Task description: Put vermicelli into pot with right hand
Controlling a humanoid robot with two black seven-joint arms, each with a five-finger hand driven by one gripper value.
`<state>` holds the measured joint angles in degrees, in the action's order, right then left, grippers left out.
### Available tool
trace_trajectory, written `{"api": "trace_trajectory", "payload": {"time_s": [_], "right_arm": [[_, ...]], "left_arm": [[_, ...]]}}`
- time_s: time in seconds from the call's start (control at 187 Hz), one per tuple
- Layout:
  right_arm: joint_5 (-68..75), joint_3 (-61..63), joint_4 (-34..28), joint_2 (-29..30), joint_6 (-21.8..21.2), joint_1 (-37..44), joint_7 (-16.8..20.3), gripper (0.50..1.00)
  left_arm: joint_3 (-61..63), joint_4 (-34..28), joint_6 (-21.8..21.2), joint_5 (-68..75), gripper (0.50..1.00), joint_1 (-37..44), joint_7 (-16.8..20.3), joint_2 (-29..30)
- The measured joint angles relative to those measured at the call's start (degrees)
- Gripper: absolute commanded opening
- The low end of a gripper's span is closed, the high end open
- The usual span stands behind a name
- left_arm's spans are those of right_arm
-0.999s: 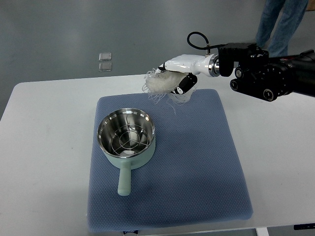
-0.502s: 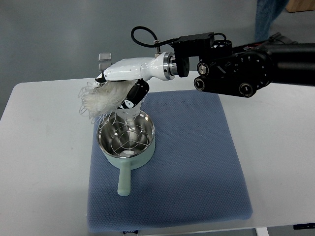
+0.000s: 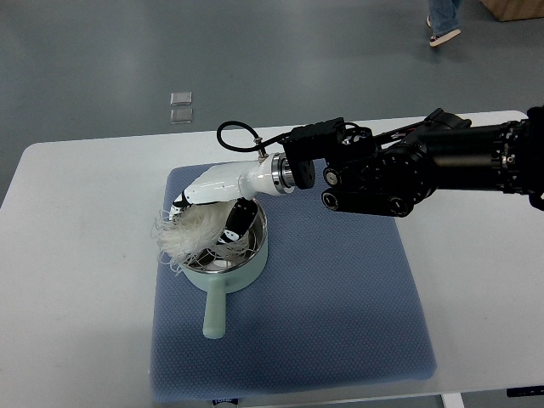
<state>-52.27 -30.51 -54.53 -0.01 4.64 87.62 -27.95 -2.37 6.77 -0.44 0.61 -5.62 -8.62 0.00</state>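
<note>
My right hand (image 3: 206, 211) is shut on a bundle of white vermicelli (image 3: 185, 236). The hand hangs low over the pot (image 3: 252, 257), a steel pot with a pale green body and handle (image 3: 215, 311) on the blue mat. The bundle drapes over the pot's left rim, with loose strands hanging outside it and some inside. The right arm (image 3: 408, 166) reaches in from the right edge. The hand and the bundle hide most of the pot's inside.
The blue mat (image 3: 340, 289) lies on a white table (image 3: 76, 280). A person's foot (image 3: 444, 32) shows on the floor at the top right. Two small clear squares (image 3: 180, 105) lie on the floor behind the table.
My right hand has moved left and then down toward me with the vermicelli, from behind the pot to low over its left rim. The arm has lowered with it.
</note>
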Motion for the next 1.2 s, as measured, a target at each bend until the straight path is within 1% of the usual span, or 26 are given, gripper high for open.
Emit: {"api": "trace_trajectory", "payload": {"time_s": [0.176,0.406,0.534,0.63,0.748,0.833,0.887,0.962,1.015,1.106,1.202], "right_arm": [[0.34,-0.26,0.03,-1.32,0.95,-0.05,-0.05,0.924],[2.66,3.90,0.05,-5.57,0.90,0.67,-0.04,0.924],[9.11,10.16,0.08,-9.31,0.40,0.63,1.00,0.924],[17.36,13.84,0.57,-11.85,0.67,-0.83,2.69,0.924],[27.45,19.37,3.43,-14.74,1.40,-6.42,4.22,0.924],[32.22,25.25,6.25,-15.48,2.26,-11.56,4.89,0.924],[34.64,29.78,8.10,-15.64,2.63,-15.42,6.02,0.924],[36.97,36.80,9.95,-15.65,3.09,-21.11,8.30,0.924],[37.67,41.56,10.50,-15.56,3.53,-24.63,9.21,0.924],[38.09,50.09,10.87,-14.91,4.77,-30.62,9.71,0.924],[38.14,57.76,11.06,-14.09,6.30,-34.77,9.72,0.924]], "left_arm": [[0.00,0.07,0.00,0.01,1.000,0.00,0.01,0.00],[0.00,0.09,0.00,0.09,1.000,0.00,0.01,0.00],[0.00,0.09,0.00,0.09,1.000,0.00,0.01,0.00],[0.00,0.09,0.00,0.09,1.000,0.00,0.02,0.00],[0.00,0.09,0.00,0.09,1.000,0.00,0.01,0.00],[0.00,0.09,0.00,0.09,1.000,0.00,0.02,0.00],[0.00,0.09,0.00,0.09,1.000,0.00,0.02,0.00],[0.00,0.10,0.00,0.09,1.000,0.00,0.01,0.00],[0.00,0.13,0.00,0.09,1.000,0.00,0.01,0.00],[0.00,0.13,0.00,0.07,1.000,-0.05,0.01,0.00],[0.00,0.13,0.00,0.04,1.000,-0.16,0.01,0.00]]}}
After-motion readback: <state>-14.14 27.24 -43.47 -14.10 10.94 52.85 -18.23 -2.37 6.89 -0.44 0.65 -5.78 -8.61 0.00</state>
